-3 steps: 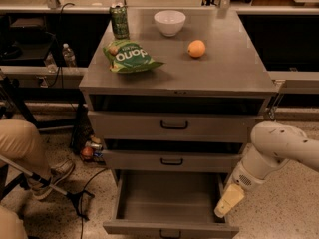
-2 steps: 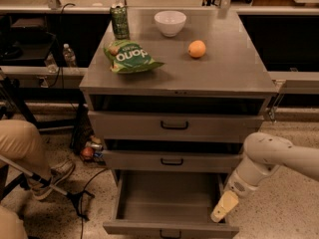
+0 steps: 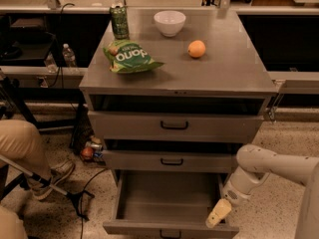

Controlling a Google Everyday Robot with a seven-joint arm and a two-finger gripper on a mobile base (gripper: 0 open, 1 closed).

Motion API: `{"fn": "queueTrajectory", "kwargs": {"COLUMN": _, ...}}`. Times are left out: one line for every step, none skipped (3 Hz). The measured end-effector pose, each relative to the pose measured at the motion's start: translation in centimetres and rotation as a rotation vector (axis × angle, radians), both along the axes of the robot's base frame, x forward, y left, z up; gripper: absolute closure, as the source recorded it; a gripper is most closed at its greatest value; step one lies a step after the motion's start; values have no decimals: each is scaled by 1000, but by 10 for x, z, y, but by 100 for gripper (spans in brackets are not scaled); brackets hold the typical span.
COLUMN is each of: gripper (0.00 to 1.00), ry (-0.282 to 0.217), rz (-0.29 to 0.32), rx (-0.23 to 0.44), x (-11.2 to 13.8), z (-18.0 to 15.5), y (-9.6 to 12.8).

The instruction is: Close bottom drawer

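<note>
my tool (image 3: 219,214) hangs at the right front corner of the open bottom drawer (image 3: 144,227), placed to shove it inward; spread or pressed together, i cannot tell.

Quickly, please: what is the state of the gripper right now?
Pale two-finger gripper: open or closed cannot be told; it is low at the right front corner of the pulled-out grey metal bottom drawer.

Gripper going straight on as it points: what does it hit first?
Likely the front panel of the bottom drawer; the gripper hangs just above its corner, angled down-left. Depth is unclear.
</note>
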State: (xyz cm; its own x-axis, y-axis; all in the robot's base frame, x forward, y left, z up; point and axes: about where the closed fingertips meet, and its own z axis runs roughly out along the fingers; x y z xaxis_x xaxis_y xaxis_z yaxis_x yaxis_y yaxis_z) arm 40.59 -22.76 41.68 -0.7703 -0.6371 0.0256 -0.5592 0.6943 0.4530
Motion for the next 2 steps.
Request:
{"fn": "queueTrajectory", "kwargs": {"gripper": 0, "ry": 37, "rz": -17, "rx": 23, "x": -4, "z": -22, "y": 1}}
{"fn": "queueTrajectory", "kwargs": {"gripper": 22, "ry": 70, "rz": -45, "rx": 40, "x": -12, "z": -42, "y": -5}}
